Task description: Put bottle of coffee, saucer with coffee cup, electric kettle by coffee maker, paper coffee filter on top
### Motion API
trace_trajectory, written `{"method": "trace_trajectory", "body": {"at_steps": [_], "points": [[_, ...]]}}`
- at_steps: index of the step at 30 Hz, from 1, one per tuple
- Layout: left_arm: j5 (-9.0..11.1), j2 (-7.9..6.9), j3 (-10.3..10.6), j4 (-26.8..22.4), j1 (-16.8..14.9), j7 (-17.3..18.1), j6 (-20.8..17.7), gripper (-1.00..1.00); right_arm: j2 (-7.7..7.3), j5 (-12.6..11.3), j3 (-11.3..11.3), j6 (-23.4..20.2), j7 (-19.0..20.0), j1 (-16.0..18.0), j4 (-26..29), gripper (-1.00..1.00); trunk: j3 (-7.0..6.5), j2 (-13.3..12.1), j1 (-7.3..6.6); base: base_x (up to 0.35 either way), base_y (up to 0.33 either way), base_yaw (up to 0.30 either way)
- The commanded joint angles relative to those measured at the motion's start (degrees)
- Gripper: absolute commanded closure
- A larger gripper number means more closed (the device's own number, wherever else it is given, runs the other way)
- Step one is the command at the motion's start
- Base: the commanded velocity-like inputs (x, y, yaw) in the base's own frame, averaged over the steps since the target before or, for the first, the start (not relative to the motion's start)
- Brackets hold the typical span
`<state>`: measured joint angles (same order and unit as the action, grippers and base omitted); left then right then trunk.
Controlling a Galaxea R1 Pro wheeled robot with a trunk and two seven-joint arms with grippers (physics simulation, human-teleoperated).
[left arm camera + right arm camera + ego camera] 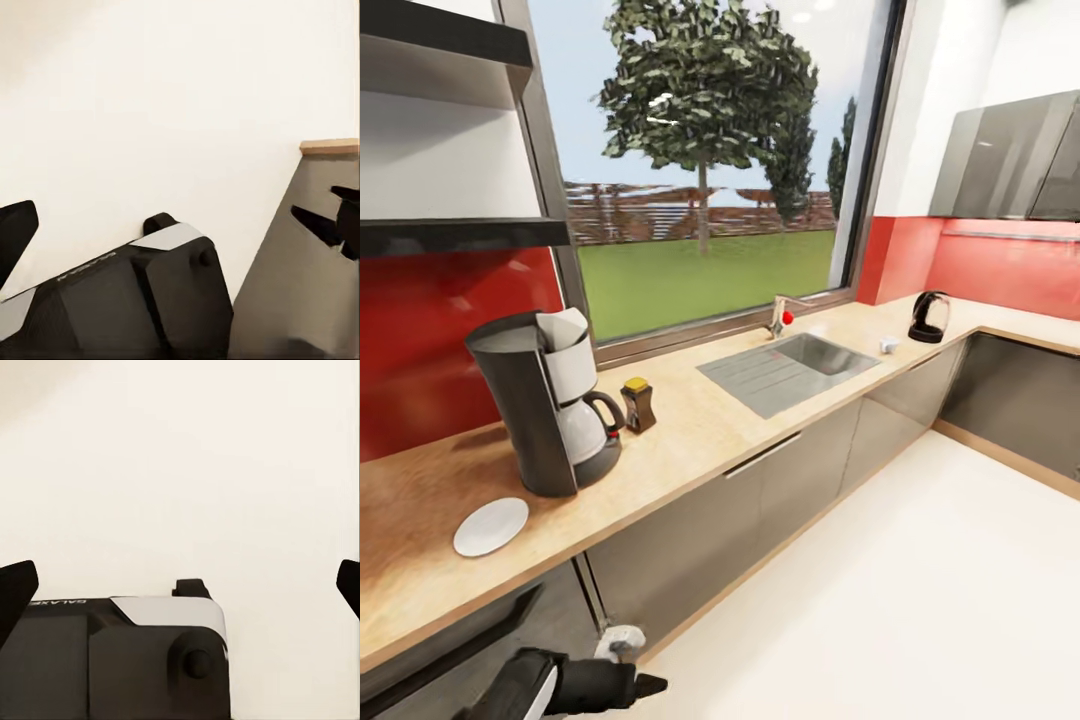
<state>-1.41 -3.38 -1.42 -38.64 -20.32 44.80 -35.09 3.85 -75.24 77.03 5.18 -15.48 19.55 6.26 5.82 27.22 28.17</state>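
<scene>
The dark grey coffee maker [545, 415] stands on the tan kitchen countertop [690, 430] at the left, with a white paper coffee filter [565, 327] sticking up from its top. The bottle of coffee [638, 403] stands just right of it, and the white saucer [491, 526] lies bare in front of it. Far along the counter, the electric kettle [928, 317] stands by the corner with the small white coffee cup [888, 345] beside it. The dark kitchen shelf [460, 235] hangs above the coffee maker. My left gripper [176, 225] and right gripper [184, 585] are open over pale floor, holding nothing.
A steel sink [790, 370] with a faucet [780, 318] is set in the counter under the window. Grey cabinet fronts [780, 480] run below, with pale floor [920, 600] to the right. One of my dark arms [560, 685] shows at the bottom edge. Grey wall cabinets [1010, 155] hang far right.
</scene>
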Motion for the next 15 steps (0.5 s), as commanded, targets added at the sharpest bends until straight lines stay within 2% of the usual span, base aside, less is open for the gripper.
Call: {"method": "trace_trajectory", "body": {"at_steps": [1,2,3,6,7,9,10,11,12,15], "points": [[-1.43,-0.04,-0.22,0.17,0.99,0.2,1.81,-1.0,-0.06,-0.61,0.49,0.18,-0.26,0.05,0.07,-1.0,0.15,0.11,0.03,0.0,0.0,-0.252],[-2.6,-0.09,-0.31,0.58,1.93,0.07,3.76,-1.0,-0.09,-0.61,0.49,0.18,-0.26,0.05,0.07,-1.0,0.18,0.11,0.03,0.0,0.0,-0.252],[-4.53,-0.22,-0.56,2.56,4.06,-1.83,8.61,-1.0,-0.14,-0.61,0.49,0.18,-0.26,0.05,0.07,-1.0,0.22,0.11,0.03,0.0,0.0,-0.252],[-5.32,-0.2,-0.56,7.1,5.37,-8.58,15.44,-1.0,-0.17,-0.61,0.49,0.18,-0.26,0.05,0.02,-1.0,0.34,0.11,0.03,0.0,0.0,-0.25],[-5.36,-0.15,-0.51,8.13,5.48,-10.04,16.68,-1.0,-0.18,-0.61,0.49,0.18,-0.26,0.05,0.01,-1.0,0.38,0.11,0.03,0.0,0.0,-0.246],[-5.46,0.12,-0.38,12.87,5.73,-16.41,21.78,-1.0,-0.48,-0.61,0.49,0.18,-0.3,0.05,-0.01,-1.0,0.47,0.11,0.03,0.0,0.0,-0.245],[-5.51,0.37,-0.35,16.75,5.82,-21.62,25.66,-1.0,-0.96,-0.64,0.49,0.18,-0.32,0.05,0.03,-1.0,0.51,0.11,0.03,0.0,0.0,-0.243],[-5.52,0.49,-0.35,19.19,5.85,-24.91,27.91,-1.0,-1.21,-0.66,0.49,0.18,-0.33,0.05,0.05,-1.0,0.56,0.11,0.03,0.0,0.0,-0.243],[-5.52,0.56,-0.35,20.39,5.86,-26.55,28.96,-1.0,-1.3,-0.67,0.49,0.18,-0.33,0.05,0.05,-1.0,0.6,0.11,0.03,0.0,0.0,-0.243],[-5.48,0.93,-0.36,25.95,5.89,-34.48,33.29,-1.0,-1.57,-0.69,0.47,0.18,-0.34,0.05,0.06,-1.0,0.74,0.11,0.03,0.0,0.0,-0.243]]}}
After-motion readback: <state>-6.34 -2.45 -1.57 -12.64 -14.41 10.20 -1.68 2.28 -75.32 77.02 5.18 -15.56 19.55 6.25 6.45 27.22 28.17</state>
